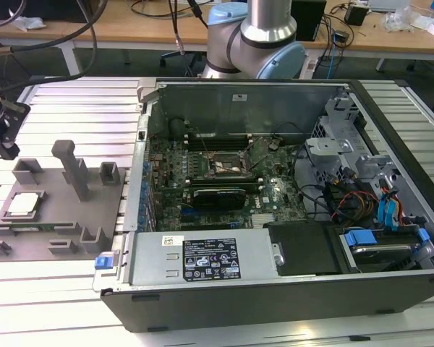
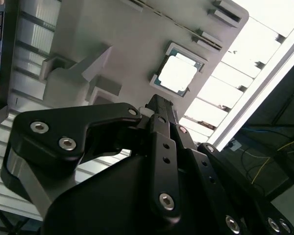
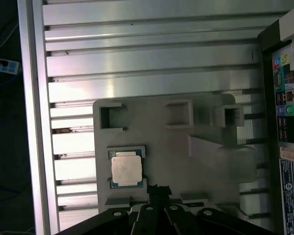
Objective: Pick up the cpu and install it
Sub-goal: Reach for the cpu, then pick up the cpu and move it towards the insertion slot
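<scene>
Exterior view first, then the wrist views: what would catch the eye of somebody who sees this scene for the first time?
The open computer case takes the middle of the exterior view, with its green motherboard bare. At the exterior view's left, the silvery cpu lies in a grey holder. In the second wrist view the black gripper hangs near the cpu.

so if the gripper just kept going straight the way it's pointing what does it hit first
Probably the grey holder plate, just beside the cpu rather than on it: in the first wrist view the gripper lines up off the chip's corner. Depth is unclear.
</scene>
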Controlling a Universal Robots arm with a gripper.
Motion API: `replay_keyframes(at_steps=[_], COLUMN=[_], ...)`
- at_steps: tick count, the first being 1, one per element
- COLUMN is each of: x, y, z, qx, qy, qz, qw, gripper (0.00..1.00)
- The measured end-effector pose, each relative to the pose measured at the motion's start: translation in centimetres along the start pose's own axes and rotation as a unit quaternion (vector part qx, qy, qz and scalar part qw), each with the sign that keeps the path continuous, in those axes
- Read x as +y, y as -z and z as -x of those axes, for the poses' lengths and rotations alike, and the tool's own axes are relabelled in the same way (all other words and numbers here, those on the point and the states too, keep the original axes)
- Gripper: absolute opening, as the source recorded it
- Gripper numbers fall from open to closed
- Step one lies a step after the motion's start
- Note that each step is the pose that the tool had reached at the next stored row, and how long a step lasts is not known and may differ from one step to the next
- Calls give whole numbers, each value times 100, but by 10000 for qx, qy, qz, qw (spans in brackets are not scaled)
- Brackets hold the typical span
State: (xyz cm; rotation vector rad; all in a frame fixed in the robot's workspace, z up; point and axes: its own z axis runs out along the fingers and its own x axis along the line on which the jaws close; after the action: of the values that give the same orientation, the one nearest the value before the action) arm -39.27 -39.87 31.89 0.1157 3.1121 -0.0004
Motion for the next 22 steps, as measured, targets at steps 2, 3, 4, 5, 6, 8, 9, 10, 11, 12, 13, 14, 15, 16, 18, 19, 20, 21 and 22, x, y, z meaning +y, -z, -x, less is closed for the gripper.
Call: replay_keyframes(at_steps=[2,3,4,5,6,8,9,10,11,12,13,14,15,16,18,19,20,21,22], x=[0,0,0,0,-1,-1,-1,-1,-1,-2,-2,-2,-2,-3,-5,-5,-6,-6,-7], y=[0,0,0,0,0,0,0,1,0,1,1,0,-1,-4,-10,-14,-21,-27,-51], z=[-2,-6,-10,-10,-11,-16,-17,-17,-18,-22,-27,-32,-41,-48,-66,-75,-80,-85,-93], qx=[0,0,0,0,0,0,0,0,0,0,0,0,0,-1,0,0,0,0,0], qy=[0,0,0,0,0,0,0,0,0,0,-1,-1,-1,0,0,0,0,0,0], qz=[0,0,0,0,0,0,1,0,0,0,0,0,0,1,0,0,1,0,1], qw=[10000,10000,10000,10000,10000,10000,10000,10000,10000,10000,10000,10000,10000,10000,10000,10000,10000,10000,10000], gripper=[11,11,11,11,11,11,11,11,11,11,11,11,11,11,11,11,11,11,11])
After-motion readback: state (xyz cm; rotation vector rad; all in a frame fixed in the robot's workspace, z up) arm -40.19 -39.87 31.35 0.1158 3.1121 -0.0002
